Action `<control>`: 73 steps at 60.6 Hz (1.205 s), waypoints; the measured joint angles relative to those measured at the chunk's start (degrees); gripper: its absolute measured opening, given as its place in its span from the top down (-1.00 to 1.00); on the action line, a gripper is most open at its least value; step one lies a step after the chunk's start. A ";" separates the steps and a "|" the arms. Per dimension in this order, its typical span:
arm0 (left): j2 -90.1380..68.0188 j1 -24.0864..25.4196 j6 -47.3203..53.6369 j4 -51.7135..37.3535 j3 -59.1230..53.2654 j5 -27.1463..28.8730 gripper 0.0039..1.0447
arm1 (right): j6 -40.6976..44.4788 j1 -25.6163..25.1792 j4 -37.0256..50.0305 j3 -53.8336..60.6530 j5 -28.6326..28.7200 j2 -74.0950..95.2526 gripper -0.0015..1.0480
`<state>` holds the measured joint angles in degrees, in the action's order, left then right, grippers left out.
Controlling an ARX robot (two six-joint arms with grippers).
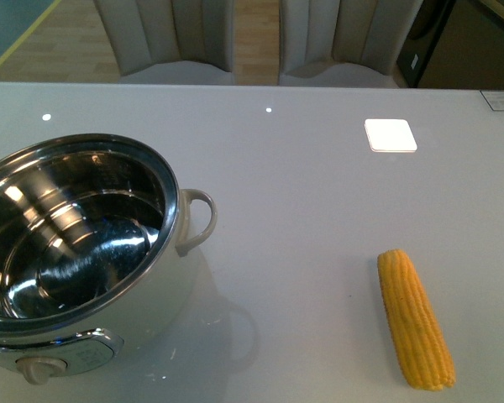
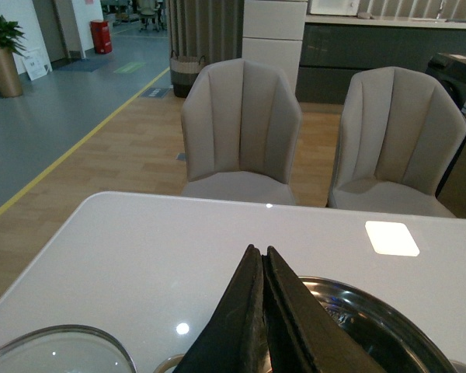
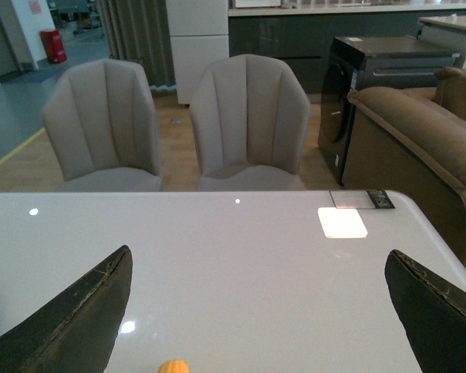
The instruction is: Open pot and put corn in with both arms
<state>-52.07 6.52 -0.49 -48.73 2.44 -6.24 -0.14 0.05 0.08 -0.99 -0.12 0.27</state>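
The left gripper (image 2: pixel 262 311) is hovering with its fingers pressed together, gripping nothing. The steel rim of the pot (image 2: pixel 373 315) is showing just behind it, and a round glass lid (image 2: pixel 62 350) is lying on the table at its other side. The right gripper (image 3: pixel 258 255) is hanging with its fingers spread wide. The corn (image 3: pixel 173 365) is peeking in with only its tip in the gap between them, touching neither.

The glossy white table (image 1: pixel 319 210) is reflecting ceiling lights and a bright square patch (image 1: pixel 391 134). Two beige chairs (image 1: pixel 164 38) are standing behind it on a wooden floor (image 2: pixel 132 155). In the front view the pot is sitting open at the left, with the corn lying well apart from it at the right.
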 joint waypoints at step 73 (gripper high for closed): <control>39.65 -6.38 0.17 36.24 -1.70 6.25 0.94 | 0.00 0.00 0.00 0.00 0.00 0.00 -0.83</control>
<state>-12.43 0.14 -0.32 -12.49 0.73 0.01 -0.14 0.05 0.08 -0.99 -0.12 0.27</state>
